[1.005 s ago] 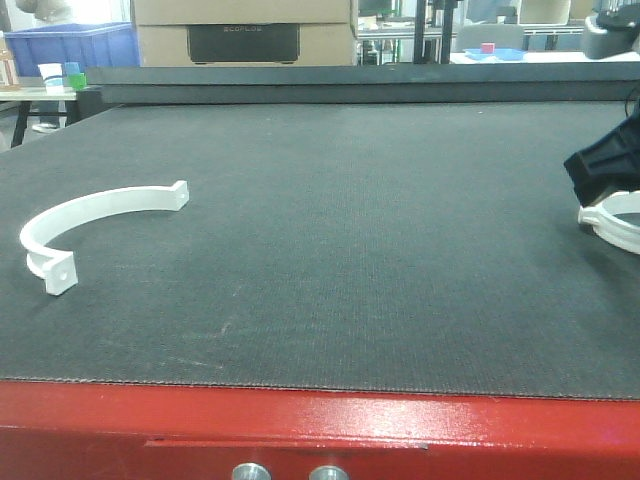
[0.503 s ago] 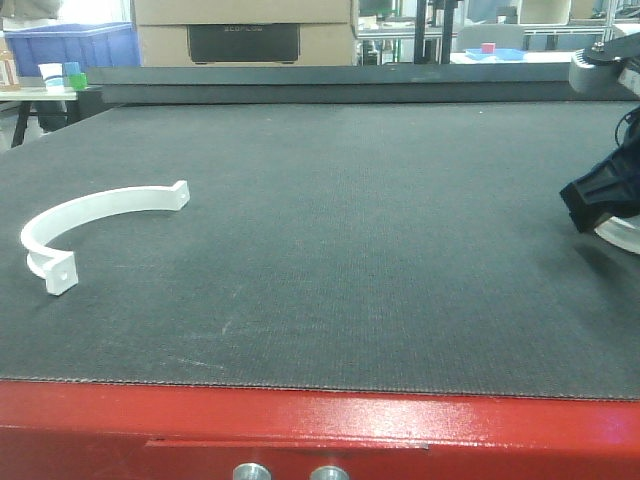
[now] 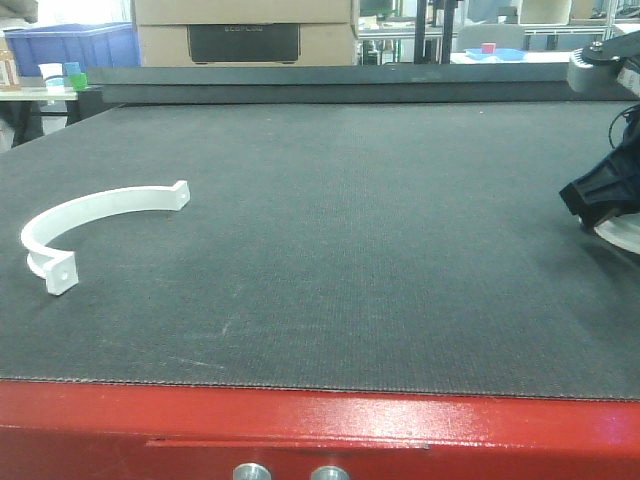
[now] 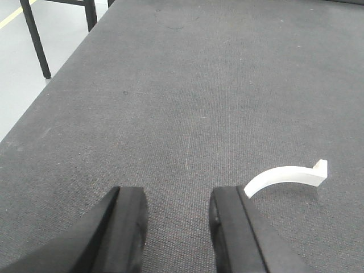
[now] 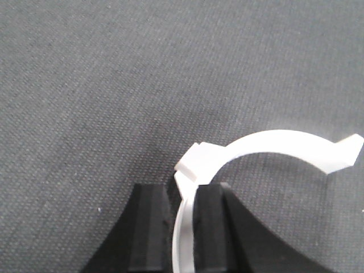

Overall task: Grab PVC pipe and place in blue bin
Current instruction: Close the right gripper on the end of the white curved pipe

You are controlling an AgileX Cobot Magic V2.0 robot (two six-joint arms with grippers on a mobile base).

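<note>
Now, front view: your right hand [image 3: 600, 205] is clamped on the PVC pipe [image 3: 624, 235], well right of the spare arc [image 3: 90, 212] lying on the surface [image 3: 350, 260] | left wrist: left hand [image 4: 177, 223] spread open, near the spare arc | right wrist: fingers [image 5: 151, 227] pinch the pipe's band.

White PVC arc [image 5: 273, 142] pinched in right claw [image 5: 181, 196]; second arc [image 3: 100, 205] lies flat, apart.

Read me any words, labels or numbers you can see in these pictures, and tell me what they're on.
"ECOFLOW": faint, my best reading, on the black panel set in the tan box at the far side.
Nothing readable in either wrist view.
</note>
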